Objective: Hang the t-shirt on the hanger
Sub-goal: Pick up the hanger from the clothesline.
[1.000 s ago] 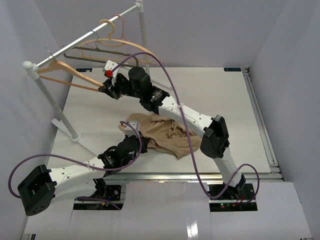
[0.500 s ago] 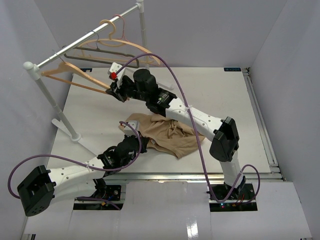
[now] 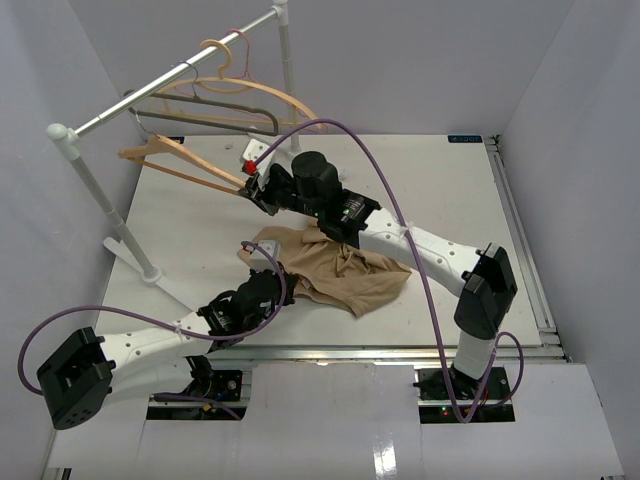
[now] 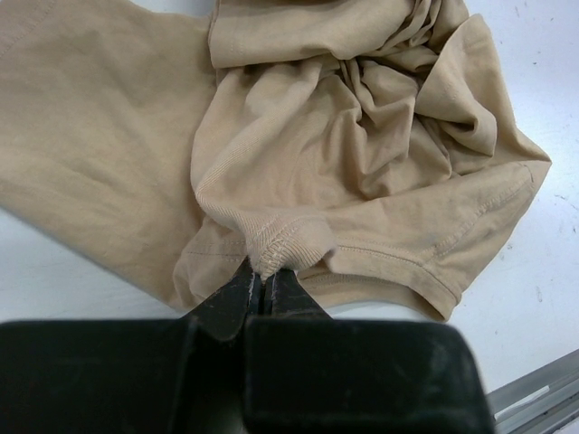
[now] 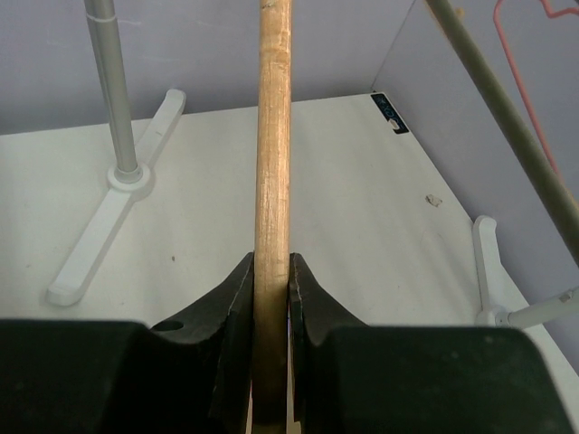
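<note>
The tan-beige t-shirt [image 3: 335, 268] lies crumpled on the white table near the front. My left gripper [image 3: 262, 292] is shut on its ribbed collar edge [image 4: 276, 244] at the shirt's near left side. My right gripper [image 3: 252, 186] is shut on one end of the light wooden hanger [image 3: 185, 163] and holds it in the air, off the rail, above the table's back left. In the right wrist view the wooden bar [image 5: 272, 181] runs straight up between the shut jaws. Its thin wire hook [image 3: 132, 108] points up-left near the rail.
A white garment rail [image 3: 160, 85] on a footed stand [image 3: 135, 262] crosses the back left. A dark grey hanger [image 3: 215, 108] and a wooden hanger with a tan hook [image 3: 250, 92] hang on it. A rail foot [image 5: 113, 231] and post show below the held hanger.
My right arm has pulled the wooden hanger to the right, so its hook has come off the rail. The left gripper and the shirt have stayed put.
</note>
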`<action>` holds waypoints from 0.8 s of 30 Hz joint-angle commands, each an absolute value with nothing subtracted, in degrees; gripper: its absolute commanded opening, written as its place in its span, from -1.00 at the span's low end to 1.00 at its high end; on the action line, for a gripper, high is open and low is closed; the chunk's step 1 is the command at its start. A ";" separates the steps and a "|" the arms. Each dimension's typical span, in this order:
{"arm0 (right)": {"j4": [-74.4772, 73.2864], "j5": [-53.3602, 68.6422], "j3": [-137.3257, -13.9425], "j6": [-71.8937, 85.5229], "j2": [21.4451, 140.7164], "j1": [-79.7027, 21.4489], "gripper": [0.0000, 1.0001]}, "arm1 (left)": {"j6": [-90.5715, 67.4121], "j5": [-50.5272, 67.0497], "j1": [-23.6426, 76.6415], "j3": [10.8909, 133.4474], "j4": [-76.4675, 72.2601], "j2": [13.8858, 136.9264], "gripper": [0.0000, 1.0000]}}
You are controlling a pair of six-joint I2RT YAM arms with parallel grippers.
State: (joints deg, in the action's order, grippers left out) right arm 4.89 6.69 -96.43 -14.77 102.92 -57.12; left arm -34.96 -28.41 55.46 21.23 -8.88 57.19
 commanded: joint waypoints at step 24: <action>-21.62 -19.38 -47.76 7.77 40.33 -57.21 -0.85 | -40.85 -25.41 45.30 40.32 10.92 64.93 -1.00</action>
